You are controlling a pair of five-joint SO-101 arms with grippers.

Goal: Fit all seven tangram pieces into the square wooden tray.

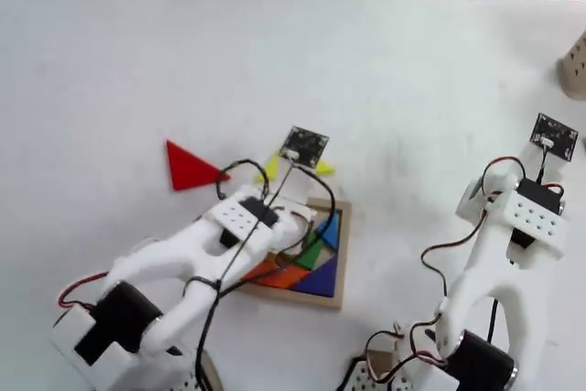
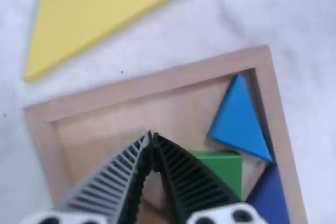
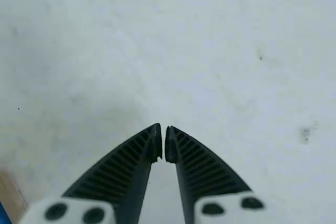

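Observation:
The square wooden tray (image 1: 343, 263) lies at the front centre, holding a light blue triangle (image 2: 239, 121), a green piece (image 2: 223, 166), a dark blue piece (image 2: 270, 198) and an orange piece (image 1: 288, 274). My left gripper (image 2: 152, 141) is shut and empty, its tips just above the bare tray floor (image 2: 131, 124) near the far rim. A large yellow triangle (image 2: 100, 9) lies on the table just beyond that rim. A red triangle (image 1: 190, 168) rests farther left. My right gripper (image 3: 161, 136) is shut with nothing in it, over bare white table at the right.
The left arm (image 1: 183, 267) stretches over the tray's left half and hides it. The right arm (image 1: 517, 226) stands well to the right of the tray. A tan object (image 1: 575, 66) sits at the right edge. The table's far half is open white surface.

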